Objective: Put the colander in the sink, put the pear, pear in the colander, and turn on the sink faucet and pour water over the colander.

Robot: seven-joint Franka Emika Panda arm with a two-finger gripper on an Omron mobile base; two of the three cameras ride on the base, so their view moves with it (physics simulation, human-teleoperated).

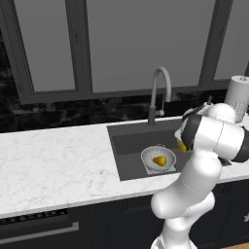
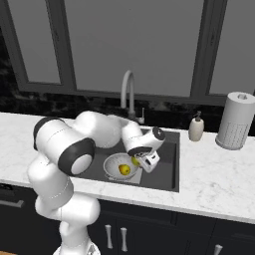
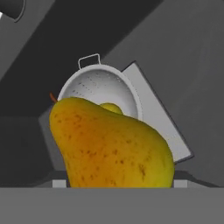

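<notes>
1. My fingers (image 2: 141, 162) are closed on a pear (image 3: 111, 146), a yellow-orange fruit with brown speckles. In the hand view it sits so close that it covers most of the lower frame and hides most of the finger tips.
2. In the right base view the held pear shows as a small yellow spot at the right rim of the colander (image 2: 121, 167), just under my hand. In the left base view it peeks out beside my forearm, just right of the colander.
3. The colander stands upright in the sink (image 2: 167, 172), on the lighter grey square patch of the floor, toward the near left part of the basin.
4. The second pear (image 1: 159, 160) lies inside the colander, on its bottom.
5. My hand hangs over the sink, above the colander's right edge; whether the held pear touches the rim I cannot tell.
6. The sink faucet (image 1: 159, 90) rises at the far edge of the basin, its spout arching toward the near side, well apart from my hand.
7. The right half of the basin floor lies bare and open. The sink's near wall is well clear of my wrist.
8. On the white marble desk (image 1: 53, 155), a soap bottle (image 2: 196, 127) and a paper towel roll (image 2: 235, 120) stand right of the sink, at the far side.
</notes>
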